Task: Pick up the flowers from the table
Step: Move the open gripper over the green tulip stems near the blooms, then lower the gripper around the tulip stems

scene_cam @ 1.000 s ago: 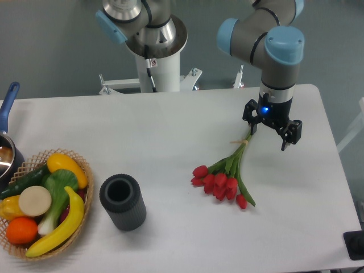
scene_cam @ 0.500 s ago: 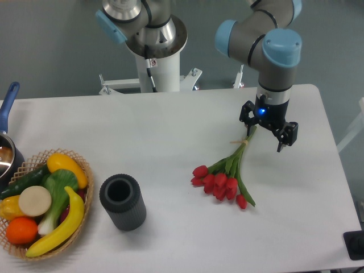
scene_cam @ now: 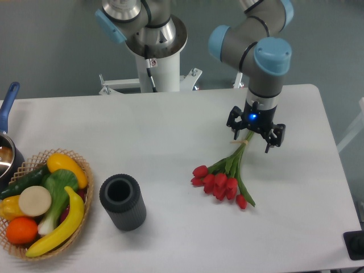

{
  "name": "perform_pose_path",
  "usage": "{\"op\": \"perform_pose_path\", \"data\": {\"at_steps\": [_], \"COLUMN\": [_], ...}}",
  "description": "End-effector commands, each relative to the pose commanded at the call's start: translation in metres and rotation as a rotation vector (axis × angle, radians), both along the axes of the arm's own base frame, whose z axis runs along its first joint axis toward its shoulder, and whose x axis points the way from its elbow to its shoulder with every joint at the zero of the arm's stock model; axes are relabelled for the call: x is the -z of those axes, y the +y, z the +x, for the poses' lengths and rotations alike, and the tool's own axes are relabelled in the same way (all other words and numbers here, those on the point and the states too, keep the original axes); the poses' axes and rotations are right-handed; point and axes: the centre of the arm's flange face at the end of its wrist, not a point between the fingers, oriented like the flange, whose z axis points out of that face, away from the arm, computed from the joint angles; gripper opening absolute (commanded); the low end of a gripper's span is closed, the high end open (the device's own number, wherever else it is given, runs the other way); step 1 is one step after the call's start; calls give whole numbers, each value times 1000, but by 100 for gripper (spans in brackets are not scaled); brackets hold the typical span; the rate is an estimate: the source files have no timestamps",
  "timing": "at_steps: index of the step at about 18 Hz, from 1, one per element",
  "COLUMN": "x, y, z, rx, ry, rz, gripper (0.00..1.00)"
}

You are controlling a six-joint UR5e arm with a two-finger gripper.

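Observation:
The flowers (scene_cam: 223, 177), a tied bunch of red tulip buds with green stems, lie on the white table (scene_cam: 170, 125) right of centre. The buds point to the lower left and the stem ends to the upper right. My gripper (scene_cam: 252, 137) hangs open right above the stem ends, with one finger on each side of them. It holds nothing. The stem tips are partly hidden behind the gripper.
A dark grey ribbed cylinder cup (scene_cam: 122, 201) stands left of the flowers. A wicker basket (scene_cam: 42, 200) of toy fruit and vegetables sits at the front left. A pot with a blue handle (scene_cam: 7, 111) is at the left edge. The robot base (scene_cam: 156, 57) stands behind the table.
The gripper has moved left and slightly down, from right of the stem ends to straight over them. The flowers have not moved.

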Motion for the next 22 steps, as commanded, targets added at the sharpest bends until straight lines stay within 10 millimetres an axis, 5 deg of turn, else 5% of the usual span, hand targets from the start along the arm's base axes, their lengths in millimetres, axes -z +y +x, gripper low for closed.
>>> {"op": "perform_pose_path", "data": {"at_steps": [9, 22], "x": [53, 63], "y": [19, 26], "z": [6, -10], "rx": [29, -27], "ry": [-84, -97], "rz": [-37, -34], "gripper": [100, 100]}}
